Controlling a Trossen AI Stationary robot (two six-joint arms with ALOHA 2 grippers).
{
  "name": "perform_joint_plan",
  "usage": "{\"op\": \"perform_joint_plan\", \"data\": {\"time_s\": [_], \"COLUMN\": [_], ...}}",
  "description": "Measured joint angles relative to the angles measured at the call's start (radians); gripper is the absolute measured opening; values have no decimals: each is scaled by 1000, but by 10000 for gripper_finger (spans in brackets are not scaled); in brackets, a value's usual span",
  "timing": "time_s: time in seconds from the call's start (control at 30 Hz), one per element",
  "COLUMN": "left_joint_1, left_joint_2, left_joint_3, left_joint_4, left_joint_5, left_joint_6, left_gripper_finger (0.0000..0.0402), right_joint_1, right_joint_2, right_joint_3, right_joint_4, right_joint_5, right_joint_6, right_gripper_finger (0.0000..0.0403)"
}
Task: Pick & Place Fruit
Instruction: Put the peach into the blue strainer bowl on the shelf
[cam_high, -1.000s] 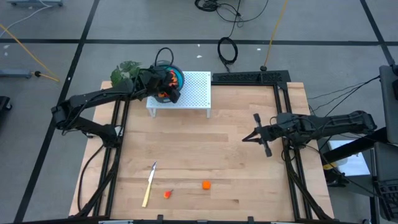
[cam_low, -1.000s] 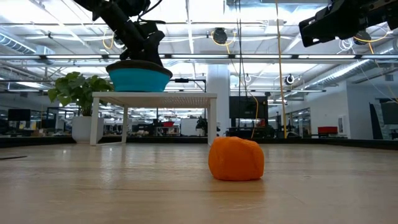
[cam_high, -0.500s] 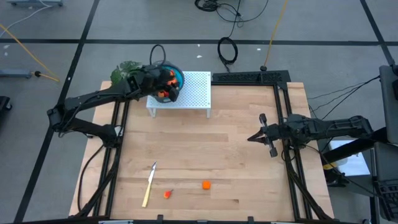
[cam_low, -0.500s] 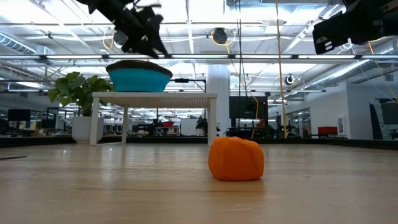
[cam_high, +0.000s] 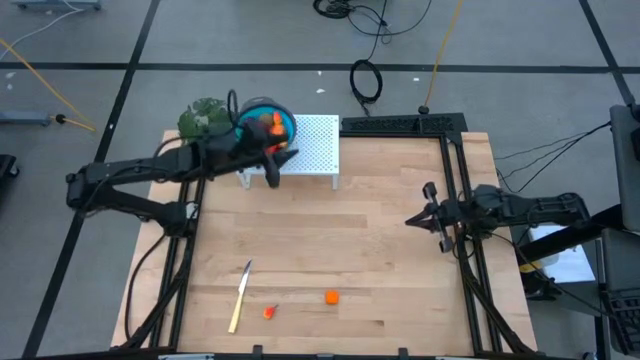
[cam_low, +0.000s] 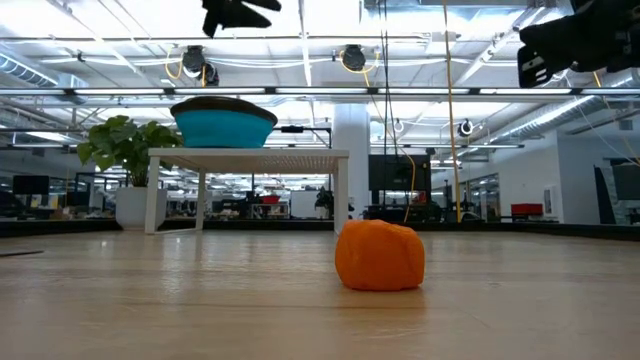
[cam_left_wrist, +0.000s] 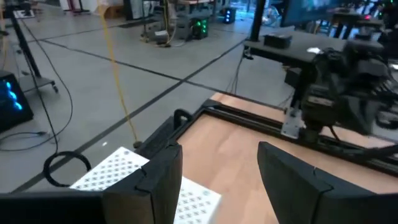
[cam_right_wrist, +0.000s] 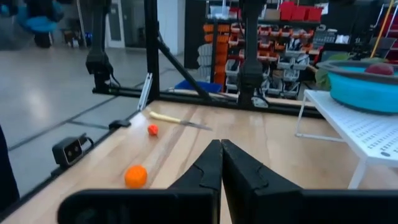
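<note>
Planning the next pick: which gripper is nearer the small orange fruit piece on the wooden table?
Right. The left gripper hangs open by the white stand, up-table of the orange piece; the shut right gripper sits off toward the table's right edge.

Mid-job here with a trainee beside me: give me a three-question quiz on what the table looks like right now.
1. True or false: the right gripper is shut.
2. How many orange fruit pieces lie on the bare tabletop?
3. The blue bowl sits on: A) the tabletop, B) the white perforated stand, C) the floor.

Key: 1 true; 2 two, near the knife; 3 B.
</note>
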Motion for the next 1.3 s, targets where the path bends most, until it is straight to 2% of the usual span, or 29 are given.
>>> {"op": "perform_joint_plan", "data": {"time_s": [0.33, 0.6, 0.87, 1.03, 1.3], "left_joint_1": [-234, -433, -554, -627, -753], "left_joint_2": [36, 120, 241, 275, 319], "left_joint_3": [0, 0, 0, 0, 0], "left_joint_4": [26, 96, 194, 158, 24], "left_joint_5": [-164, -188, -204, -205, -155], "left_joint_6": [-16, 4, -19, -194, -642], "left_gripper_finger": [209, 209, 209, 209, 209], "right_joint_1": [0, 0, 0, 0, 0], "right_joint_2": [-50, -52, -52, -52, -52], "right_joint_3": [0, 0, 0, 0, 0], "right_joint_4": [-1, 0, -1, -1, -2], "right_joint_5": [0, 0, -4, -6, -7], "right_joint_6": [17, 16, 24, 24, 25], "right_gripper_finger": [0, 0, 0, 0, 0]}}
